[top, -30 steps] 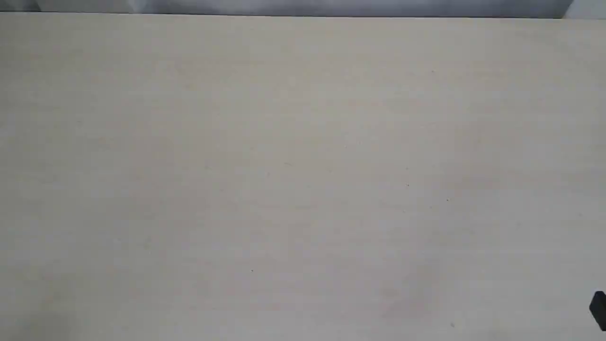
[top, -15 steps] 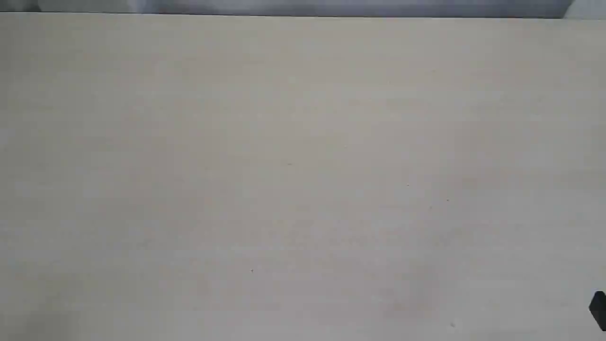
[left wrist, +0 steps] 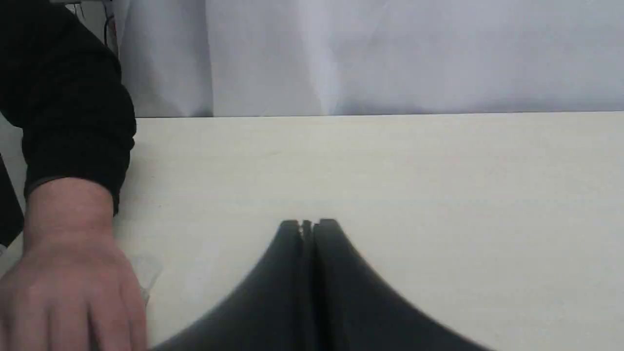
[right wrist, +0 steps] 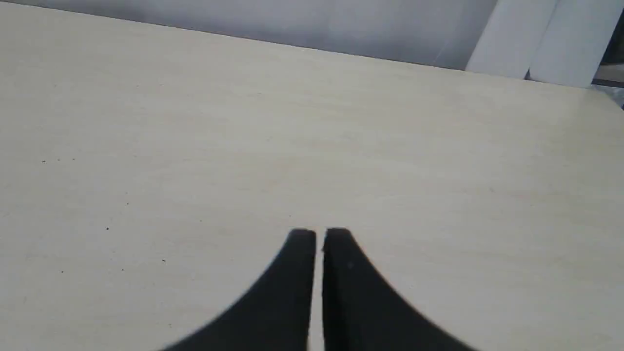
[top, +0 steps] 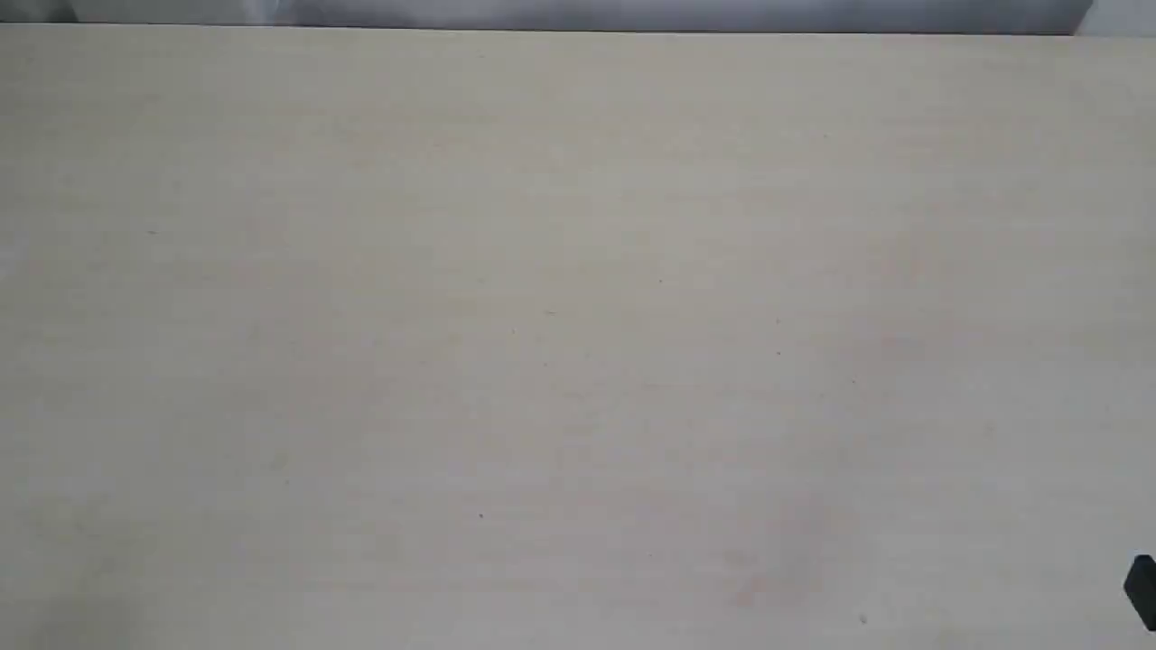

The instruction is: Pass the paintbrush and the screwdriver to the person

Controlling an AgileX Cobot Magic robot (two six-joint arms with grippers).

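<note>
In the exterior view we see the pale wooden table (top: 578, 316), with only a small black part (top: 1142, 591) at the lower right edge, too cropped for us to identify. In the left wrist view the left gripper (left wrist: 308, 223) hangs well above the tabletop, its dark fingers pressed together with nothing between them. The person's hand (left wrist: 68, 287) lies palm down on the table off to one side of it, well apart from the fingertips, and its black sleeve (left wrist: 63, 97) ends at the wrist. A grey curtain (left wrist: 390, 53) hangs behind the far edge. In the right wrist view the right gripper (right wrist: 319, 234) is narrowed to a thin slit, gripping nothing, over bare tabletop.
</note>
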